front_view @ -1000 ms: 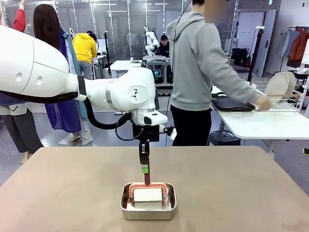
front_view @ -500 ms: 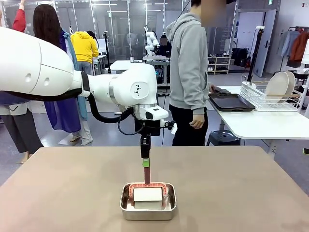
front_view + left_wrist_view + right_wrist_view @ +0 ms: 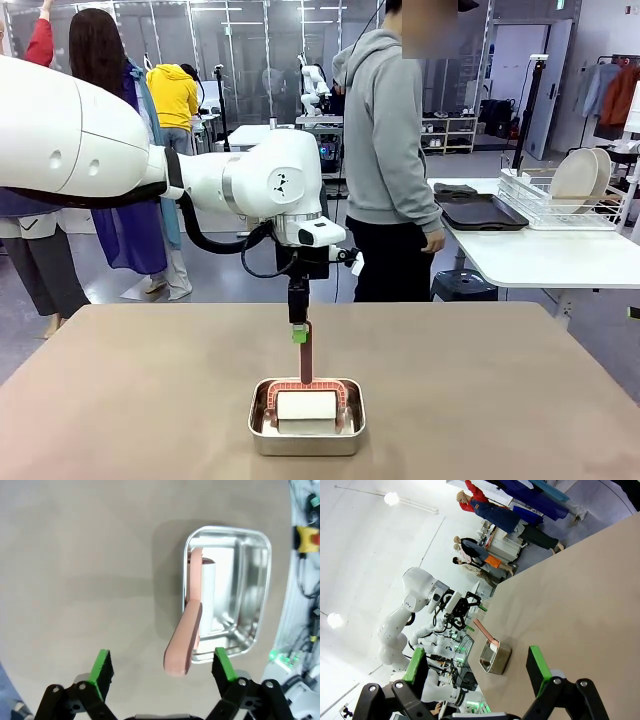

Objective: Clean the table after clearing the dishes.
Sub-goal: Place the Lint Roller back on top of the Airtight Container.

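**Both pincers open; one lint roller propped in one steel pan on the brown table**

The left gripper (image 3: 161, 666) hangs above the table with its two green-padded fingers (image 3: 101, 666) spread wide, nothing between them. In the front view this gripper (image 3: 299, 335) is seen edge-on, so its spread cannot be read there. The right gripper (image 3: 477, 669) is likewise open and empty, hovering over the table top.

The table (image 3: 500, 400), matte taupe-brown, fills the lower half of the front view; its near edge is cut off by the frame. On it, at about 6 o'clock from its centre, stands one small steel pan (image 3: 306, 428). Inside the pan is one pink-handled lint roller with a white roll; its handle rises toward 12 o'clock, ending beside the left gripper's fingertips, apart from the pads. From the left wrist the handle (image 3: 187, 635) leans over the pan's rim (image 3: 260, 580).

The dishes are off the brown table: at 2 o'clock, on a white side table (image 3: 540, 255), lie dark trays (image 3: 480, 212), stacked so their count is unclear, beside one wire rack (image 3: 560, 205) holding two white plates (image 3: 580, 175). Forks and knives cannot be made out.

One person (image 3: 390, 160) in a grey hoodie stands at 12 o'clock, between the two tables.
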